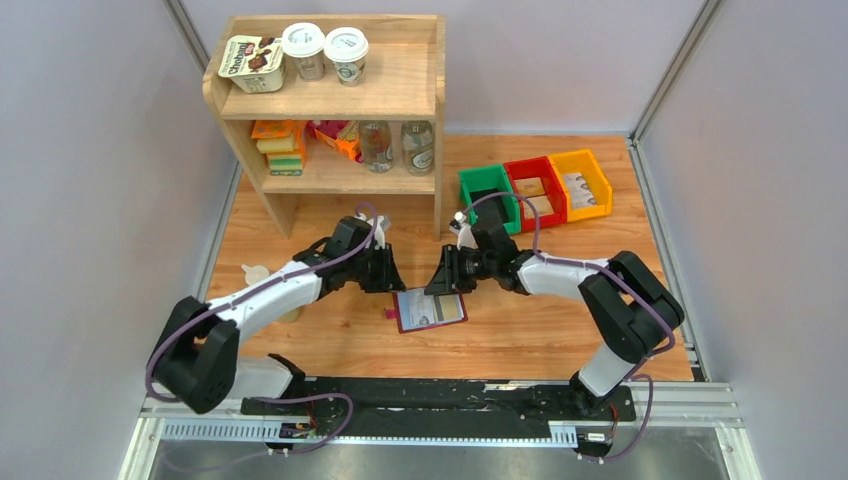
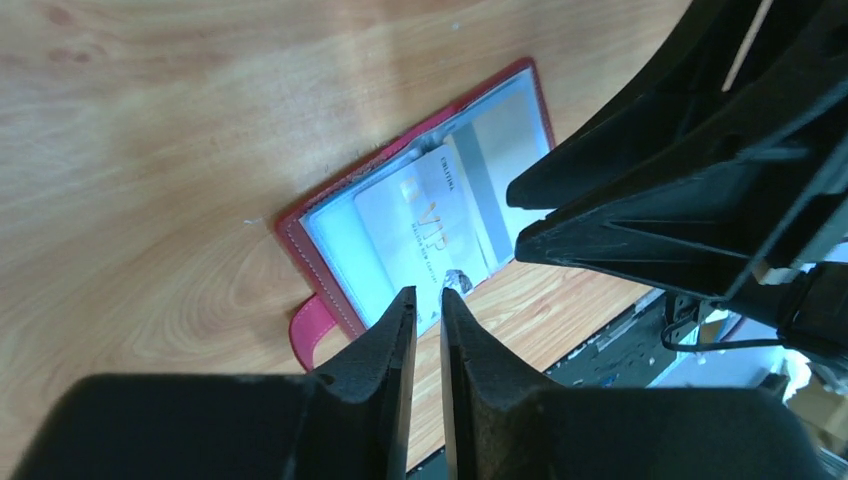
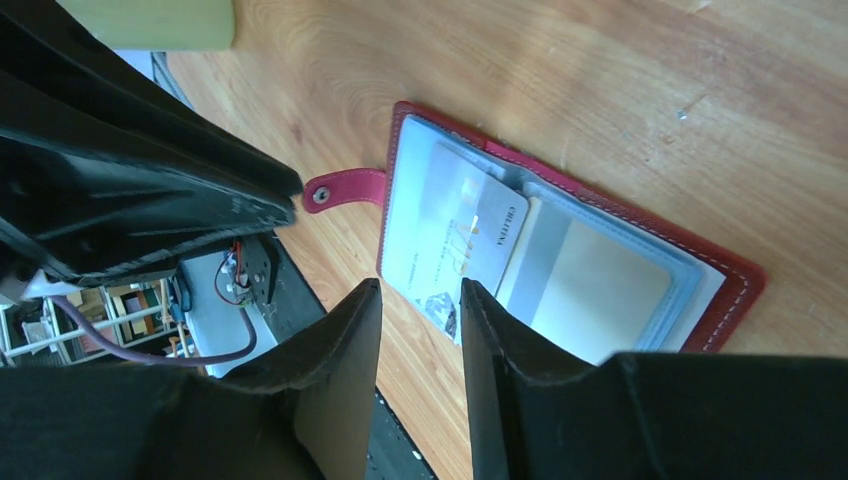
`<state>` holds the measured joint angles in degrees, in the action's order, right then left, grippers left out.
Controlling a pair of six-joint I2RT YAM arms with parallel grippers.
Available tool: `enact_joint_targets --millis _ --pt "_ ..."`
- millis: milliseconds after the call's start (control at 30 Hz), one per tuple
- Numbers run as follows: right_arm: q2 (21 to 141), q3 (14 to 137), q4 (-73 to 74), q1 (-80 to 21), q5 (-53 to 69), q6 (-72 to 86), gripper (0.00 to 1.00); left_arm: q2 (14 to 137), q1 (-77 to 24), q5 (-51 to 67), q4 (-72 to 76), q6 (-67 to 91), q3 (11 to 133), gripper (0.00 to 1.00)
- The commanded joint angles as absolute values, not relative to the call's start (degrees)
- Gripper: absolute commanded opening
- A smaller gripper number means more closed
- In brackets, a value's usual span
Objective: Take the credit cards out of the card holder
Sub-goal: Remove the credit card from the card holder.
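Holder (image 1: 432,310) lay open on the bench (image 1: 560,340) between both arms, a pale card (image 2: 425,225) on its inside. Left jaws stood narrowly parted, right jaws slightly wider; both held nothing.

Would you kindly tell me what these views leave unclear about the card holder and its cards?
Top view: print on the credit card is too small.
Left wrist view: the far end of the card holder sits behind the right tool.
Right wrist view: its near edge is covered by that tool's fingers.
All views: card count unclear; sleeves overlap.
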<state>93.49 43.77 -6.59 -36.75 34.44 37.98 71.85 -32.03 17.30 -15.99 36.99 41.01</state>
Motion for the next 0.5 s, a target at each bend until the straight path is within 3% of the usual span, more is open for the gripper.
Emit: enact_joint_targets --millis 0,467 --pt "95.6 46.0 -5.9 -37.3 31.9 38.8 0.38 77.9 -33.0 22.7 -13.1 36.8 41.7 0.21" --pt "98.8 47.2 -1.8 -38.6 27.8 38.1 0.44 89.0 -33.8 20.4 -7.1 38.5 36.0 0.04"
